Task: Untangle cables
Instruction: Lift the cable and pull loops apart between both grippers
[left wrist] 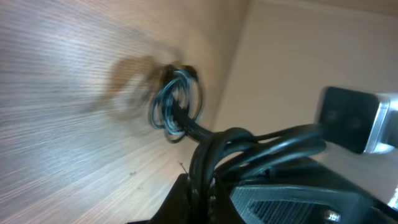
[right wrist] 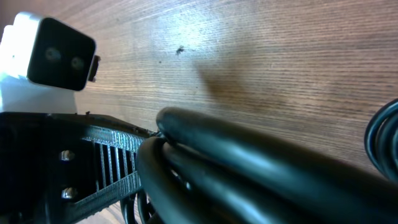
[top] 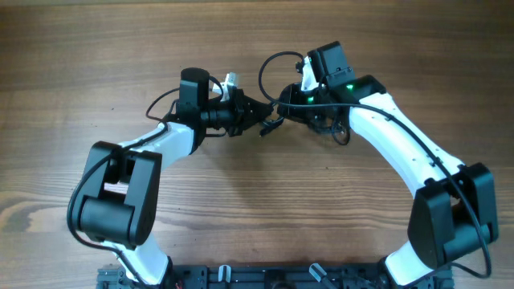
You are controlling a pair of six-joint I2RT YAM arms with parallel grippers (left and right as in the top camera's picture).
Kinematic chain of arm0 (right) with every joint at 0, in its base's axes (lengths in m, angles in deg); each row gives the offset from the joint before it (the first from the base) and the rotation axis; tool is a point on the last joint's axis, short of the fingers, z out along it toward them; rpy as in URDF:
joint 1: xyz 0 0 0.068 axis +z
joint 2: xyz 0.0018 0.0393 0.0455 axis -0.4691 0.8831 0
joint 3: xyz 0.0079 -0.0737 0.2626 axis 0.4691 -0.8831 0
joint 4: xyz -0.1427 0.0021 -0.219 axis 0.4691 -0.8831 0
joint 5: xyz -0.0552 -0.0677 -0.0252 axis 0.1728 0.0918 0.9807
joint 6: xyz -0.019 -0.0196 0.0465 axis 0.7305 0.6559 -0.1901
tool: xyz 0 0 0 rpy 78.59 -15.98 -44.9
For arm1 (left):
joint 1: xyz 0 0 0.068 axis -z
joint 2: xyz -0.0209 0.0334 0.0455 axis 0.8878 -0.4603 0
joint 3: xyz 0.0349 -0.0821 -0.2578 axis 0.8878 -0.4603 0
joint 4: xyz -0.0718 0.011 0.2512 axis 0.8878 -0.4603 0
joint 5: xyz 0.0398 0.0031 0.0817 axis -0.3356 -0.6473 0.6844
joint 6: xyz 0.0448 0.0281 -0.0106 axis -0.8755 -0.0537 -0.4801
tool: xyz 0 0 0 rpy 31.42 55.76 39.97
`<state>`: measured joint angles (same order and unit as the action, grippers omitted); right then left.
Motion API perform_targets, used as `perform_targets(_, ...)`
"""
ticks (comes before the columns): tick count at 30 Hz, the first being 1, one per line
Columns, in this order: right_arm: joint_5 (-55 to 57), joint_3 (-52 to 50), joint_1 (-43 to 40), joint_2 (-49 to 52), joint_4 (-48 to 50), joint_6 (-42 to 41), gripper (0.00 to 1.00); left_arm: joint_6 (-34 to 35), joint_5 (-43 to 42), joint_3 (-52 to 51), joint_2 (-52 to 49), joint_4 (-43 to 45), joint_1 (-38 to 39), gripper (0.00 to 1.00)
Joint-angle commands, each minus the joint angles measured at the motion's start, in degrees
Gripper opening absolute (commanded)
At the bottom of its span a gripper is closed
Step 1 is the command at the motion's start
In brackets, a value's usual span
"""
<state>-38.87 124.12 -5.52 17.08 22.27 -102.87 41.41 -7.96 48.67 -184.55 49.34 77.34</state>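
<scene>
Black cables (right wrist: 261, 168) over wood-grain table (top: 241, 32)

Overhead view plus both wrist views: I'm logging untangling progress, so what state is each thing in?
Thin black cables: bundled together, one end looped, strung between both grippers.
Left two-finger gripper: shut on the cables.
Right two-finger gripper: shut, apparently on the same cables.

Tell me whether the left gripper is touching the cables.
Touching. The right wrist view shows the cables lying right against the ribbed fingers of the left gripper, with no gap.
</scene>
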Motion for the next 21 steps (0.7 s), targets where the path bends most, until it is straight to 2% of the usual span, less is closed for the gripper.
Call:
perform_targets(1, -10.0, 0.7, -1.9, 0.0, 2.2, 3.0, 0.04, -11.7, 10.9, -0.7, 0.2, -10.4, 0.7, 0.04)
perform_targets(3, -17.7, 0.7, -3.9, 0.0, 3.6, 3.5, 0.04, -18.3, 13.2, -0.7, 0.2, -15.2, 1.7, 0.04)
perform_targets(6, -20.2, 0.7, -6.0, 0.0, 7.1, 2.7, 0.04, -21.2, 11.7, -0.7, 0.2, -16.9, 4.2, 0.04)
perform_targets(8, -19.8, 0.7, -6.4, 0.0, 10.5, 0.8, 0.04, -21.5, 6.9, -0.7, 0.2, -16.5, 6.9, 0.04)
perform_targets(13, -19.3, 0.7, -6.6, 0.0, 17.8, -5.8, 0.04, -29.1, -8.3, -0.7, 0.2, -17.7, 11.5, 0.04)
perform_targets(18, -23.3, 0.7, -11.1, 0.0, 18.8, -7.5, 0.04, -30.5, -8.0, -0.7, 0.2, -18.4, 12.1, 0.04)
perform_targets(21, -26.8, 0.7, -14.9, 0.0, 18.1, -5.3, 0.04, -30.6, -3.1, -0.7, 0.2, -18.6, 12.0, 0.04)
